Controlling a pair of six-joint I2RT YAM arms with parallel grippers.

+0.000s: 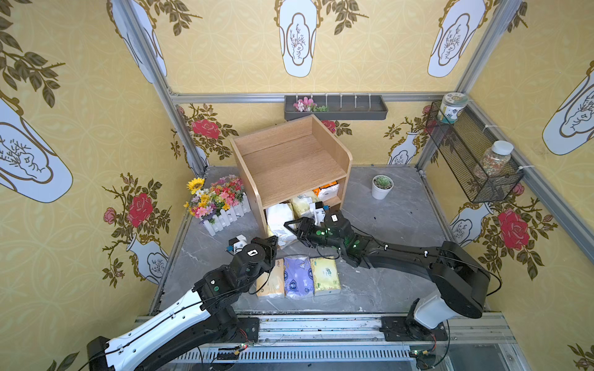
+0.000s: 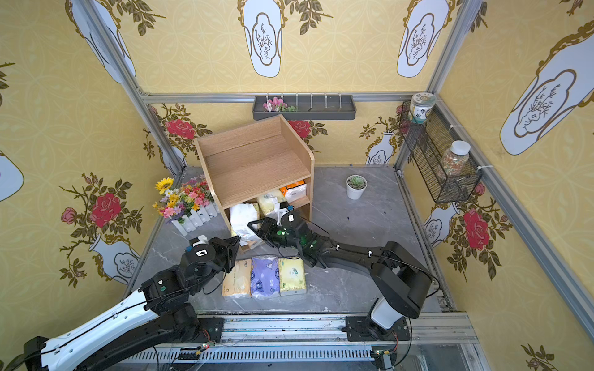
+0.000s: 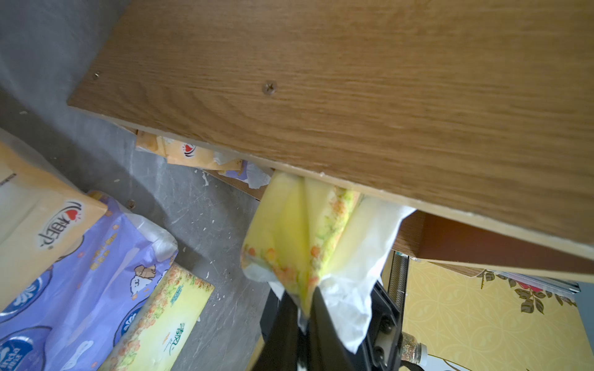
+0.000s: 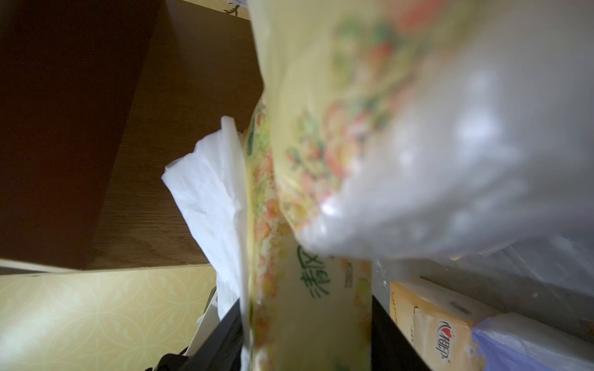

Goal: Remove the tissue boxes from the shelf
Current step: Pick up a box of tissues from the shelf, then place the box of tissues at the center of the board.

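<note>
A pale yellow, green-printed plastic-wrapped tissue pack [image 3: 283, 231] pokes out of the middle tier of the light-brown wooden shelf [image 3: 353, 96]. The left tool [image 3: 302, 298] pinches its wrapper end, and the right tool [image 4: 307, 302] is closing on its sides.

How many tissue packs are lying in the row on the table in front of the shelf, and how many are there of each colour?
tan tissue pack: 1
lavender tissue pack: 1
pale yellow tissue pack: 1
Total in the row: 3
</note>
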